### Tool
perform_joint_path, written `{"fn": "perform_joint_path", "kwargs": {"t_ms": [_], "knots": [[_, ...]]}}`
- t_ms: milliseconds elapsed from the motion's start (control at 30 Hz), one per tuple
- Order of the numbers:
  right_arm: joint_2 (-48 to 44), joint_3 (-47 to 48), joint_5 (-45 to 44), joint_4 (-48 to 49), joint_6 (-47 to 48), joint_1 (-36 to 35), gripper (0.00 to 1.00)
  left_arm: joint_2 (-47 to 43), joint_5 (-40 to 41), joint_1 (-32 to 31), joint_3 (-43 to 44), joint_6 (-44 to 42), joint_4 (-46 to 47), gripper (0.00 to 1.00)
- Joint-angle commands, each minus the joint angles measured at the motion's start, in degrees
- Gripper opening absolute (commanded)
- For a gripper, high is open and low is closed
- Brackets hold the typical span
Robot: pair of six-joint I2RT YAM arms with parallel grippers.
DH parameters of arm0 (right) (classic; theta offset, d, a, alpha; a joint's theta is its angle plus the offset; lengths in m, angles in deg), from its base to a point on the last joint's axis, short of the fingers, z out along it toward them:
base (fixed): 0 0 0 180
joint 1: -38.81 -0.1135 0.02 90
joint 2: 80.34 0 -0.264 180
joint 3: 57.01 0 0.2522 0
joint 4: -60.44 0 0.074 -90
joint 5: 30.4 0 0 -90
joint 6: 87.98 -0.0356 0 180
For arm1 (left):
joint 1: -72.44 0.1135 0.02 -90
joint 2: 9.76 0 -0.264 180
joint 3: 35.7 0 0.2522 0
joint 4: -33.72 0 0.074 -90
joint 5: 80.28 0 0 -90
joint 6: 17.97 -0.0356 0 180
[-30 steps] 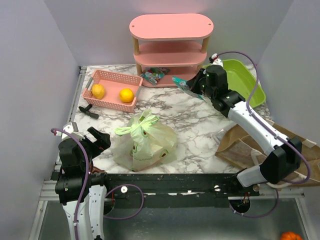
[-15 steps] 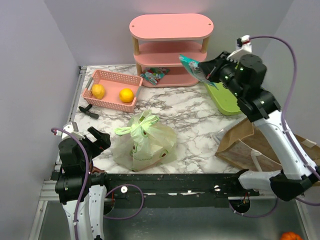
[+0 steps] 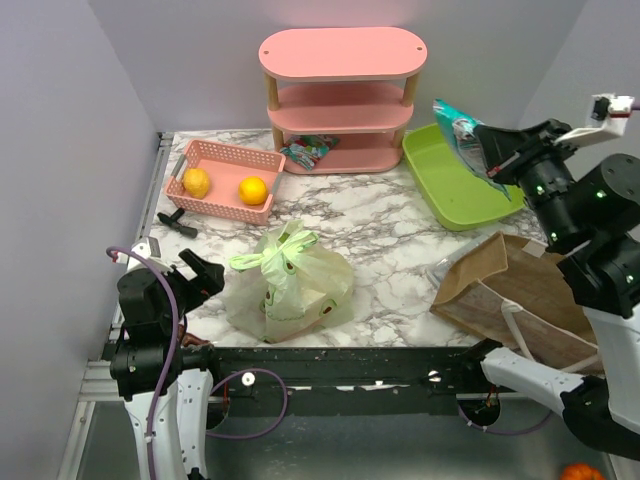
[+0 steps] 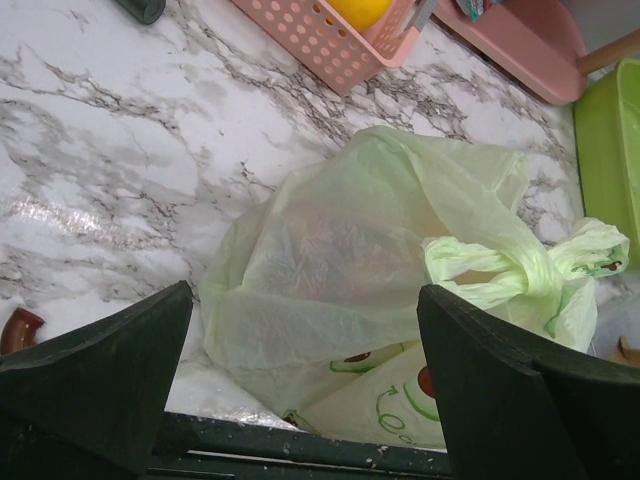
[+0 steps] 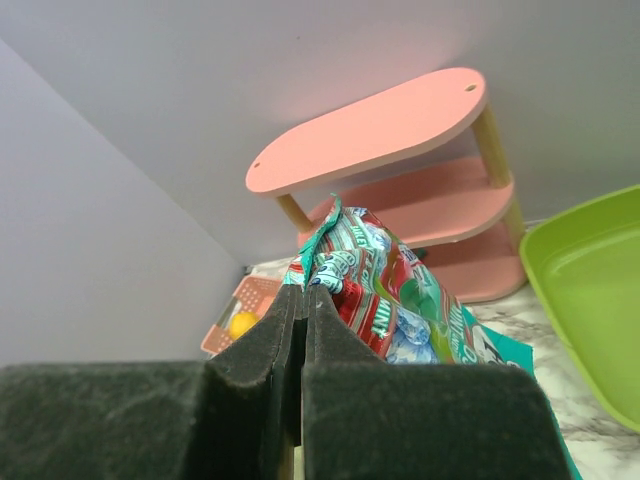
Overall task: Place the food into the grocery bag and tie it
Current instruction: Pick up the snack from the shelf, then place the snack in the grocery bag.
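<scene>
The pale-green grocery bag with avocado prints lies on the marble near the front edge, its handles knotted. It fills the left wrist view, with the knot at the right. My left gripper is open and empty just left of the bag, its jaws wide apart. My right gripper is raised high over the green tray and shut on a teal-and-red snack packet, pinching its edge. Another packet lies on the pink shelf's bottom level. Any food in the bag is hidden.
A pink three-level shelf stands at the back. A pink basket with two yellow-orange fruits sits at the back left, a black tool in front of it. A green tray lies at the right, a brown paper bag on its side nearer.
My right arm has lifted and swung right with the snack packet, from beside the shelf to high above the green tray. The left arm and the bag have hardly moved.
</scene>
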Motion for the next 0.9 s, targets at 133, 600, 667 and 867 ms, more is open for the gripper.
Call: {"fn": "perform_joint_path", "kwargs": {"t_ms": [133,600,667,867], "knots": [[-7.99,3.49,-13.76,-8.22,4.65,0.10,0.01,0.61,-1.42,0.24,-0.29,-0.22,2.16,0.97],[-20.53,2.14,-21.11,-15.10,6.25,0.10,0.01,1.34,-0.53,0.20,-0.42,0.05,1.70,0.97],[-21.98,1.71,-21.23,-15.95,6.27,0.12,0.01,1.36,-0.45,0.21,-0.44,0.09,1.63,0.97],[-24.11,1.03,-21.69,-20.32,4.54,0.13,0.01,1.53,-0.33,0.19,-0.42,0.12,1.61,0.97]]}}
